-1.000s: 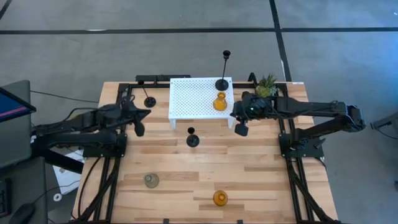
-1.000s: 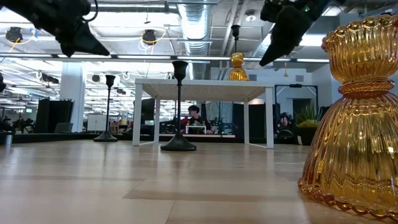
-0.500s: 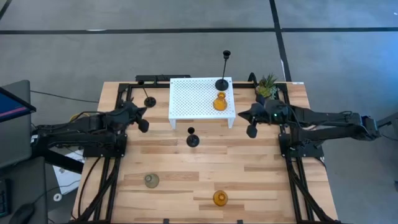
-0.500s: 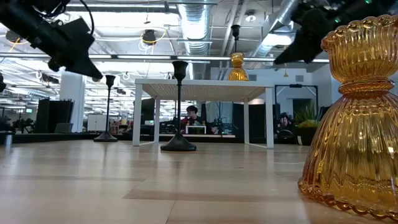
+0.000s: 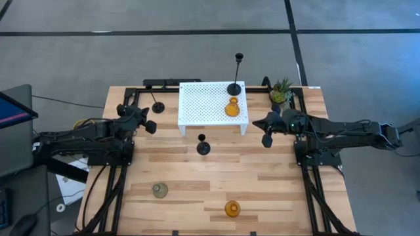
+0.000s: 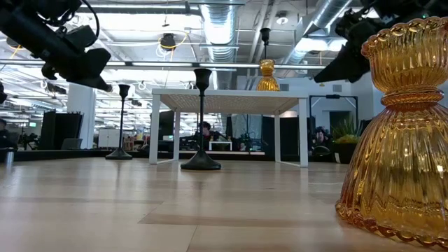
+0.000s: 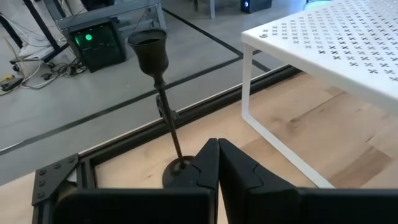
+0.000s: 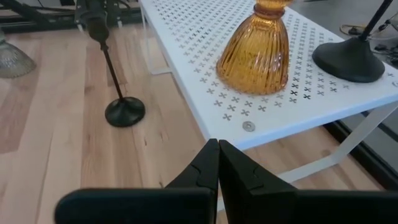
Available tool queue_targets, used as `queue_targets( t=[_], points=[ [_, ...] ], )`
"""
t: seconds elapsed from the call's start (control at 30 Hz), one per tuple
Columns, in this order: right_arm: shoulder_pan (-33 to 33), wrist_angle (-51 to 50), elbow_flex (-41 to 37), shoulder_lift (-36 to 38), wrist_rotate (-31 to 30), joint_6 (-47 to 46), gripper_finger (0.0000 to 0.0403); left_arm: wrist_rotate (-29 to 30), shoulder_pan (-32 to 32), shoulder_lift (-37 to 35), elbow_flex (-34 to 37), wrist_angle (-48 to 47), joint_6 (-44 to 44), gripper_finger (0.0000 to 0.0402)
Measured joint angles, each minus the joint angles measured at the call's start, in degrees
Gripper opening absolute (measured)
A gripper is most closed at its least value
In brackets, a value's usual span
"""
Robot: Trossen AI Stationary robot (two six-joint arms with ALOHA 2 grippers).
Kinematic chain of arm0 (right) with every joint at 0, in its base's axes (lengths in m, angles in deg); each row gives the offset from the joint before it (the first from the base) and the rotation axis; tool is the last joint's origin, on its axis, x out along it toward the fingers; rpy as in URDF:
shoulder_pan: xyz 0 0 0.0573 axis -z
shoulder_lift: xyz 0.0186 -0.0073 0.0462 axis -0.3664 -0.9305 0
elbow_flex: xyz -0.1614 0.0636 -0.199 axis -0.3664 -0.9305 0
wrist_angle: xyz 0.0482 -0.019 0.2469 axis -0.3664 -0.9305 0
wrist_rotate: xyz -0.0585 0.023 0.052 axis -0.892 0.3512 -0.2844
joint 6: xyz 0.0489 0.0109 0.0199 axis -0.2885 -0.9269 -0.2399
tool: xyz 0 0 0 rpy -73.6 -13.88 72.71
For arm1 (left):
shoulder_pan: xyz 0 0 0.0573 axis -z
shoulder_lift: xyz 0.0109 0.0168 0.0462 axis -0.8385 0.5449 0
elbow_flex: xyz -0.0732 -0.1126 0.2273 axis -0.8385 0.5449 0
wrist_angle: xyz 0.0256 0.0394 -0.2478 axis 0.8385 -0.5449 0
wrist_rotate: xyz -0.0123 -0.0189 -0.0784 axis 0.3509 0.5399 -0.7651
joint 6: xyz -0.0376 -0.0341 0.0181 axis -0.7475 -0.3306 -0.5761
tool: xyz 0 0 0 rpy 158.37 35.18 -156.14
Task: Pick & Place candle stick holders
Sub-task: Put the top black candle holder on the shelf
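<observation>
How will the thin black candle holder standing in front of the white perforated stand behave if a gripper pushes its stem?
The thin black candle holder would probably tip: tall stem, small round base. It looks stiff, likely metal. Pushed low, it may slide on the wooden table.

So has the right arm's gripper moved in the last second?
Yes. The right gripper has pulled away from the white perforated stand, toward the table's right edge.

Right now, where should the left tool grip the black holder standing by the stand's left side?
Grip the black holder on its thin upright stem, midway between cup and round base, coming level from the left arm's side. The closed left tool must open first; the white stand stays clear alongside.
</observation>
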Motion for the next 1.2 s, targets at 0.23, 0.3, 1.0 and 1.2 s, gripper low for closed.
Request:
queue_targets(
  t=[0.23,0.3,1.0,1.2],
  points=[
    [0.1,-4.7,0.0,0.0,0.0,0.0,0.0,-0.1,0.0,0.0,0.0,0.4,1.6,0.0004],
    [0.1,-6.4,0.0,0.0,0.0,-0.1,0.0,-0.1,0.0,0.0,0.0,0.4,2.8,0.0004],
    [0.1,-5.7,0.1,0.0,-0.4,0.0,0.0,5.1,0.0,8.8,0.0,4.2,-5.2,0.0004],
    [0.1,-5.9,0.1,0.0,-0.4,0.0,0.0,11.9,-0.6,11.6,0.0,6.9,-6.2,0.0004]
  ],
)
